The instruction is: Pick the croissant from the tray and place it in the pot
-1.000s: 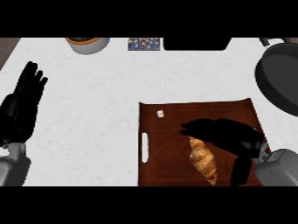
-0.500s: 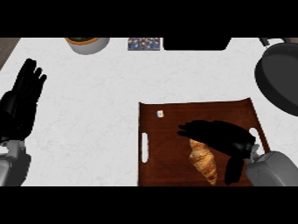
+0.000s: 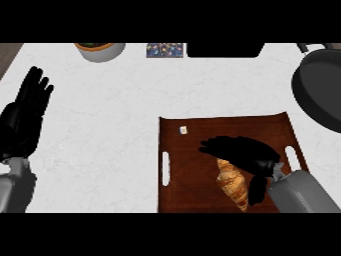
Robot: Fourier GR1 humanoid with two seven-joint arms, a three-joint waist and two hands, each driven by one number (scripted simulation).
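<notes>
At the far left, over a pale, faintly marbled worktop (image 3: 106, 110), the left robot hand (image 3: 21, 120) is seen resting with straight fingers pointing up, holding nothing. Further right, a flat, dark brown rectangular tray (image 3: 195, 135) with slot handles at both sides is laid on the worktop. On it, a golden, ridged, tapering croissant (image 3: 234, 184) is found lying lengthwise. The right robot hand (image 3: 239, 150) is bent over the croissant's upper end, fingers nearly straight and close together, thumb beside the pastry; whether it is gripped cannot be told. At the right edge, a round, dark, matte pot (image 3: 328, 95) is set.
</notes>
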